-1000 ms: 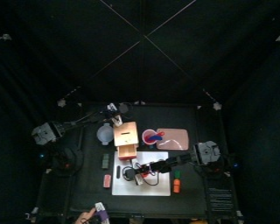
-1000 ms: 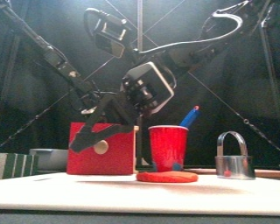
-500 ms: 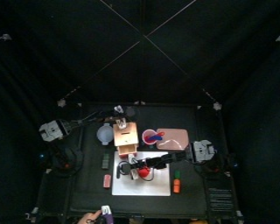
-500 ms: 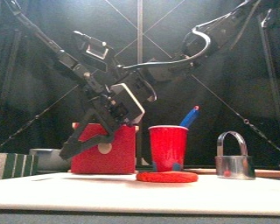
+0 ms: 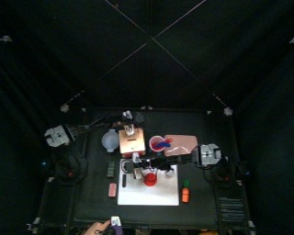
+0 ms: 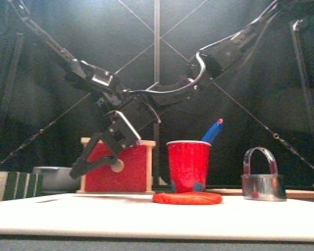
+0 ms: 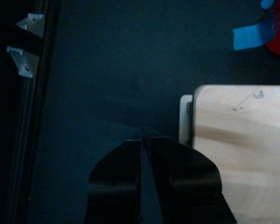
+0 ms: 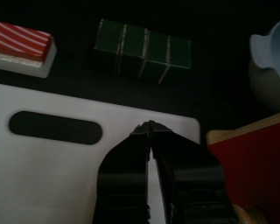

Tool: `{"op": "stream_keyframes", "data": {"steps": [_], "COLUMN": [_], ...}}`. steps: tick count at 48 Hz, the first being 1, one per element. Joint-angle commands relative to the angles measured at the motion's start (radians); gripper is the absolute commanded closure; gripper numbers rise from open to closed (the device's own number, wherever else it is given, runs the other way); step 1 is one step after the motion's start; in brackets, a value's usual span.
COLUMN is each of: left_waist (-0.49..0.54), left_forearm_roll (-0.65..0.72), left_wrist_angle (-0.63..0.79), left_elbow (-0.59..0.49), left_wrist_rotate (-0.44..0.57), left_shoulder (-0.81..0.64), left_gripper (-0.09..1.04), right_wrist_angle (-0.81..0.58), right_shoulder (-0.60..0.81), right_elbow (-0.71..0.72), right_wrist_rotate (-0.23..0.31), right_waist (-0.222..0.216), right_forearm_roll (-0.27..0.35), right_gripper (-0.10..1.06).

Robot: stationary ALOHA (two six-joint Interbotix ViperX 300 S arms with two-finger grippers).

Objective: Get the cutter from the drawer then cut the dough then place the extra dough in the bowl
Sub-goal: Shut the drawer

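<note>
White cutting board (image 5: 153,195) lies at the front middle of the black surface (image 5: 88,197) in the top view, with the flat red dough disc (image 5: 151,180) on it. Behind the board stands the pale wooden box (image 5: 132,140). The blue-grey bowl (image 5: 110,140) is just beside the box on its left, and the pink tray (image 5: 189,145) with the red cup (image 5: 161,143) just left of it is on its right. A dark green sushi roll (image 5: 110,169) and a salmon sushi toy (image 5: 113,189) lie on the surface left of the board. The left claw (image 5: 124,125) hangs near the box's back left corner. The right claw (image 5: 136,164), on the arm from the right, is at the board's back left corner, in front of the box.

In the front view the dough disc lies mid-board. The metal cutter (image 6: 261,176) stands upright to its right, apart from it, with the wire handle up. The red cup behind the dough holds a blue toy knife (image 6: 214,128). The right claw (image 6: 85,169) points down and leftward before the box's red drawer front (image 6: 123,169).

In the left wrist view the left claw (image 7: 143,133) has its jaws pressed together, holding nothing, over dark surface beside the box's top.

In the right wrist view the right claw (image 8: 143,128) also has its jaws together and empty, over the board near its grip hole. The sushi roll and the salmon sushi toy lie just off the board, and the bowl and drawer front are near.
</note>
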Motion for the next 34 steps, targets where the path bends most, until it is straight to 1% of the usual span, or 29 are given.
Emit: {"op": "stream_keyframes", "data": {"steps": [1,13,19,25,34], "left_waist": [-0.014,-0.015,-0.025,-0.031,-0.044], "left_forearm_roll": [0.002,0.000,-0.002,-0.002,-0.015], "left_wrist_angle": [0.000,-0.006,-0.008,-0.006,-0.008], "left_elbow": [-0.052,-0.074,-0.086,-0.086,-0.086], "left_wrist_rotate": [0.008,0.012,0.012,0.011,0.008], "left_shoulder": [0.006,0.025,0.032,0.035,0.032], "left_gripper": [0.44,0.44,0.44,0.44,0.44], "right_wrist_angle": [-0.003,-0.003,-0.003,-0.003,-0.003], "right_shoulder": [-0.020,-0.014,-0.012,-0.020,-0.040], "right_elbow": [-0.037,-0.060,-0.066,-0.057,-0.020], "right_wrist_rotate": [0.002,0.002,0.003,0.005,0.011], "right_waist": [-0.031,-0.080,-0.100,-0.104,-0.094], "right_forearm_roll": [-0.006,-0.043,-0.048,-0.048,-0.043], "right_gripper": [0.69,0.69,0.69,0.69,0.69]}}
